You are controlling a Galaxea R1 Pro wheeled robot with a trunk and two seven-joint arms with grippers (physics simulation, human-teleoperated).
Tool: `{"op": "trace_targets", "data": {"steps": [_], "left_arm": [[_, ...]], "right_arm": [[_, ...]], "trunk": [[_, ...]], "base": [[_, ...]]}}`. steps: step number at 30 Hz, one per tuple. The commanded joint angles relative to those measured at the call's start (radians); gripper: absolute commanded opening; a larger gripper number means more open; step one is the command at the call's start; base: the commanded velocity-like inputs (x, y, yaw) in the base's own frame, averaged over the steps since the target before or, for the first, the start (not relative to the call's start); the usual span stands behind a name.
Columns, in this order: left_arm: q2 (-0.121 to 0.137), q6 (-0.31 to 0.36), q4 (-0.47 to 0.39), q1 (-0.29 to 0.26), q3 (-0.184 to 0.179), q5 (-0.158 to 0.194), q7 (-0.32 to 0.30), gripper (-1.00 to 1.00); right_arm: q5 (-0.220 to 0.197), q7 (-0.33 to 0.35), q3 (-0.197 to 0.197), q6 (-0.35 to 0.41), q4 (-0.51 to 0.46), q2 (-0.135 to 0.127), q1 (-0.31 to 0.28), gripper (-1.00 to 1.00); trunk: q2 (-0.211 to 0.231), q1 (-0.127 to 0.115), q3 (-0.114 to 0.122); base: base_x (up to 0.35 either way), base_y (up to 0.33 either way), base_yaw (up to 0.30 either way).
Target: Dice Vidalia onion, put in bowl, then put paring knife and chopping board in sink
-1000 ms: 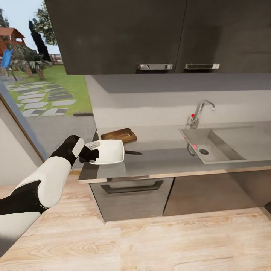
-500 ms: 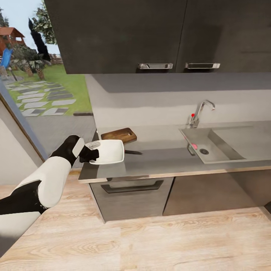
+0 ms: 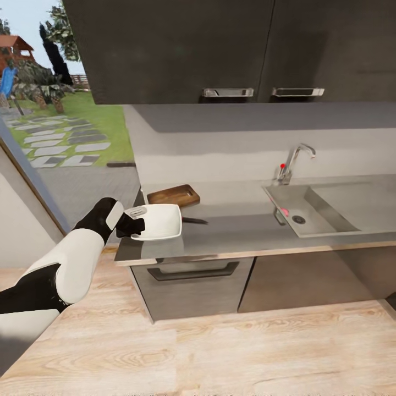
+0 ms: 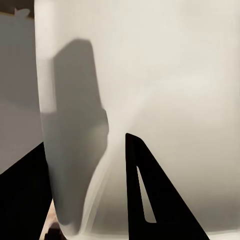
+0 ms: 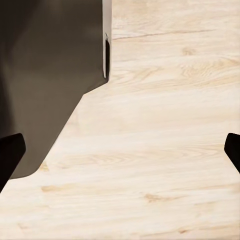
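Observation:
My left gripper (image 3: 133, 224) is shut on the left rim of the white bowl (image 3: 160, 221), which is held up above the left end of the countertop (image 3: 236, 234). In the left wrist view the bowl's rim (image 4: 70, 125) passes between the two dark fingers (image 4: 145, 190). Behind the bowl lies the brown chopping board (image 3: 174, 195). The paring knife's dark blade (image 3: 195, 221) sticks out at the bowl's right. The sink (image 3: 324, 212) is far right under the tap (image 3: 292, 161). On its left wall is a small pink patch (image 3: 284, 212); I cannot tell if it is the Vidalia onion. My right gripper (image 5: 120, 150) is open over the floor.
Dark wall cabinets (image 3: 220, 49) hang above the counter, and a drawer handle (image 3: 192, 271) sits below its front edge. A large window (image 3: 60, 126) is at the left. In the right wrist view a dark cabinet side (image 5: 50, 75) stands beside the light wood floor (image 5: 160, 165).
The whole head view has shifted slightly, so the camera moved a little. The left arm and the bowl in its gripper look the same.

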Motion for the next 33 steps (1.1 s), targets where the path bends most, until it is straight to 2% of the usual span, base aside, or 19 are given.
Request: {"op": "trace_targets", "data": {"steps": [1, 14, 33], "left_arm": [[-0.001, 0.004, -0.001, -0.001, 0.006, 0.004, 0.005, -1.00], [0.000, 0.004, -0.001, -0.001, 0.006, 0.004, 0.005, -1.00], [-0.001, 0.004, 0.001, -0.001, 0.006, 0.004, 0.005, -1.00]], "right_arm": [[0.000, 0.000, 0.001, -0.006, 0.003, 0.000, -0.001, 1.00], [0.000, 0.000, 0.001, -0.006, 0.003, 0.000, -0.001, 1.00], [0.000, 0.000, 0.001, -0.006, 0.003, 0.000, -0.001, 1.00]], "trunk": [[-0.002, 0.001, -0.003], [-0.002, 0.001, -0.018], [-0.002, 0.001, -0.025]], "base": [[0.000, 0.000, 0.000], [0.000, 0.000, 0.000], [0.000, 0.000, 0.000]]}}
